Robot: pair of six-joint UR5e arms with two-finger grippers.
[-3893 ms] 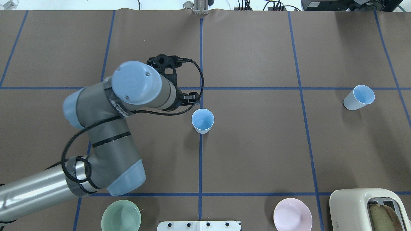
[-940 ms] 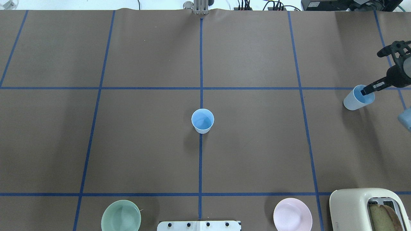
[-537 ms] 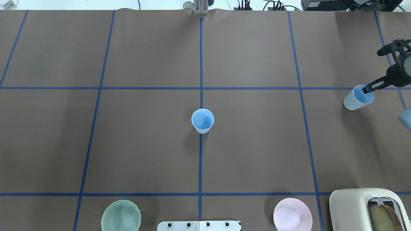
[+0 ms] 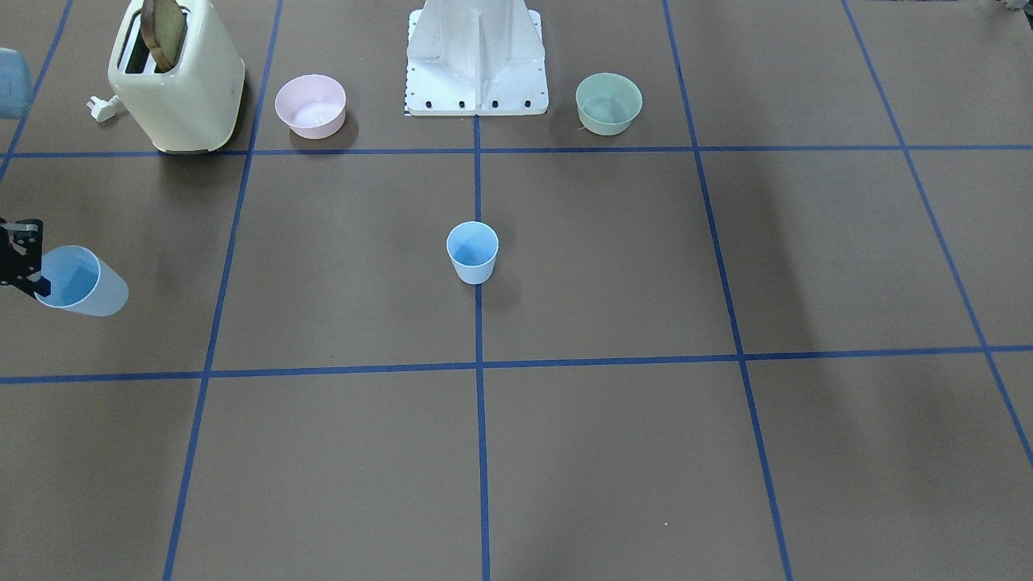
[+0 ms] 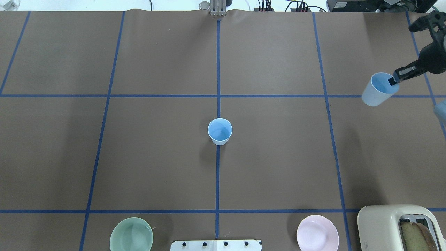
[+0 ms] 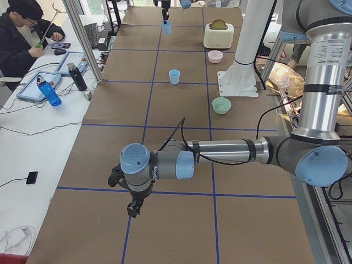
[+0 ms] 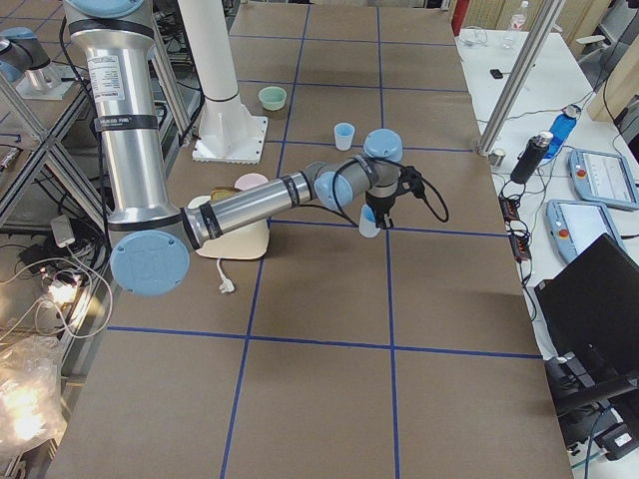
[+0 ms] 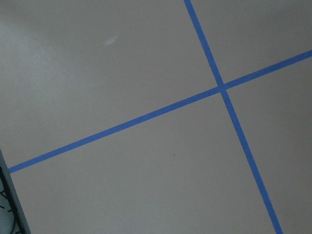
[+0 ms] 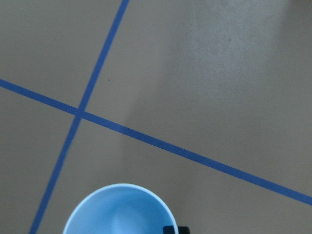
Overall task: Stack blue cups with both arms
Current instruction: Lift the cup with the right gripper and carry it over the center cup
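Observation:
One blue cup [image 5: 220,131] stands upright on the table's centre line, also in the front-facing view [image 4: 473,252]; no gripper is near it. My right gripper [image 5: 393,79] is shut on the rim of the other blue cup [image 5: 379,90], one finger inside it. It holds the cup off the table at the far right, as the front-facing view [image 4: 77,281] shows. The right wrist view shows this cup's mouth [image 9: 119,209] just below the camera. My left gripper [image 6: 133,208] shows only in the exterior left view, low over bare table far from both cups; I cannot tell if it is open.
A cream toaster [image 5: 397,226] with bread stands at the near right. Beside it are a pink bowl [image 5: 317,233], the white base block [image 5: 216,245] and a green bowl [image 5: 131,234] along the near edge. Blue tape lines grid the brown table.
The left arm has left the centre cup and the overhead view. The right gripper closed on the right cup's rim and has lifted it, shifting it away from the robot and slightly left.

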